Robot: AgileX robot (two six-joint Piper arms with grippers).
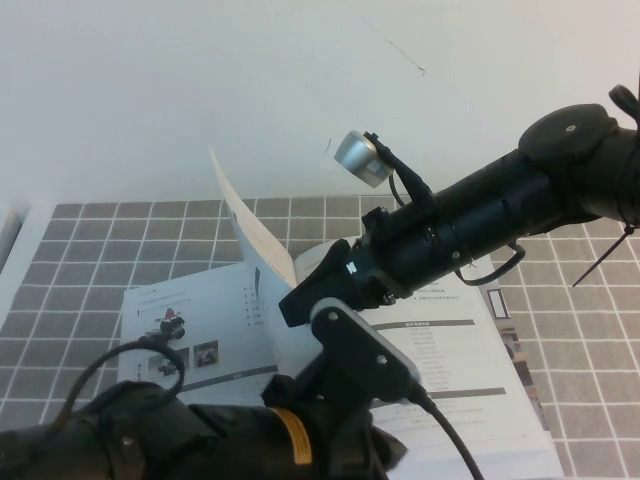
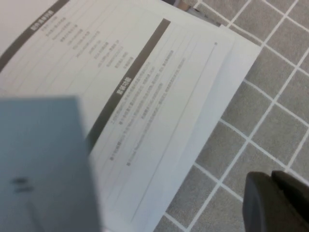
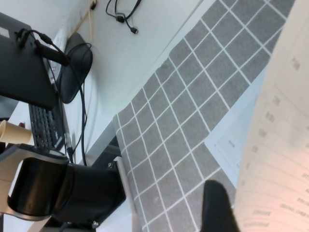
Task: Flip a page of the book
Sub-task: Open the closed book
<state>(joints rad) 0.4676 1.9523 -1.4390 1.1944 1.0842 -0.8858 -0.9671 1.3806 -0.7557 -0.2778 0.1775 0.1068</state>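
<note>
The book (image 1: 450, 370) lies open on the tiled mat (image 1: 100, 240) in the lower centre of the high view, and one page (image 1: 255, 235) stands lifted, curling up toward the upper centre of the frame. The right gripper (image 1: 300, 300) comes in from the upper right and meets the page at its foot, near the spine. Its jaws stand apart, and the page looks to lean against them, but whether it is pinched I cannot tell (the wrist view shows paper right beside one dark finger (image 3: 219, 208), nothing more). The left gripper (image 2: 277, 203) hovers low at the bottom centre, over the right-hand leaf; its jaws I cannot make out. So, roughly half done: the page is up and must be carried over and laid flat on the left side.
</note>
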